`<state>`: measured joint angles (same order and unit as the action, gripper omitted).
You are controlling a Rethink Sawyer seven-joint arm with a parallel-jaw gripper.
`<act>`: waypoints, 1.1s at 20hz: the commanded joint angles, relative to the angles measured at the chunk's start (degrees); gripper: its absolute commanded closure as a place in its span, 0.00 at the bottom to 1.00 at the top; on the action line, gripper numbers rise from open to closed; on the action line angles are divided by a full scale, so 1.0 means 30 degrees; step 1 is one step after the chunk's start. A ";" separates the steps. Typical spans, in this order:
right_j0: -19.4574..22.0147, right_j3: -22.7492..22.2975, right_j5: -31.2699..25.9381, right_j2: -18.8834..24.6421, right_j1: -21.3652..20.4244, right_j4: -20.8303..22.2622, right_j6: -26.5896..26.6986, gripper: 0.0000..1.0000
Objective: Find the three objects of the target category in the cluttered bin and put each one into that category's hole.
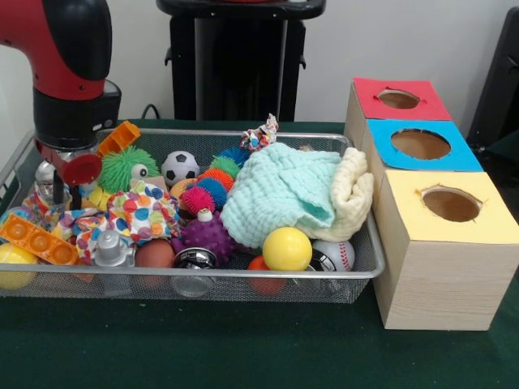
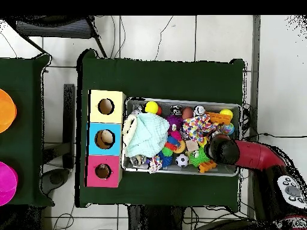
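A wire mesh bin [image 1: 243, 276] holds mixed toys: a green fuzzy ball [image 1: 122, 166], a soccer ball [image 1: 180, 166], pink [image 1: 197, 199] and purple [image 1: 208, 235] spiky balls, a yellow ball [image 1: 287, 248], a baseball [image 1: 340, 255] and a polka-dot fabric [image 1: 142, 212]. A mint cloth [image 1: 280, 190] and a cream cloth [image 1: 350, 188] cover the bin's right part. My gripper [image 1: 65, 193] hangs low over the bin's left end, beside the green fuzzy ball. In the overhead view the gripper [image 2: 220, 150] sits above the bin's [image 2: 180, 100] right end, its tips hidden by the arm.
To the right of the bin stand three wooden boxes with holes, topped red [image 1: 399, 99], blue [image 1: 420, 144] and yellow [image 1: 451, 204]. An orange tray [image 1: 36, 239], an orange block [image 1: 120, 136], a clear bottle [image 1: 109, 247] and a second yellow ball [image 1: 12, 263] crowd the gripper's end.
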<state>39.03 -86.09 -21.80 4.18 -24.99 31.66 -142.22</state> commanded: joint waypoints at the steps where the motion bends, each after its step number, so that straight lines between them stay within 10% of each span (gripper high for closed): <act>1: 0.0006 0.0456 -0.1431 0.2026 0.2016 0.0455 0.2869 0.00; 22: 0.1637 -0.0626 -0.4011 0.4274 0.1491 -0.0346 0.4456 0.00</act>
<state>43.21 -85.80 -24.54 9.76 -24.85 31.19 -142.22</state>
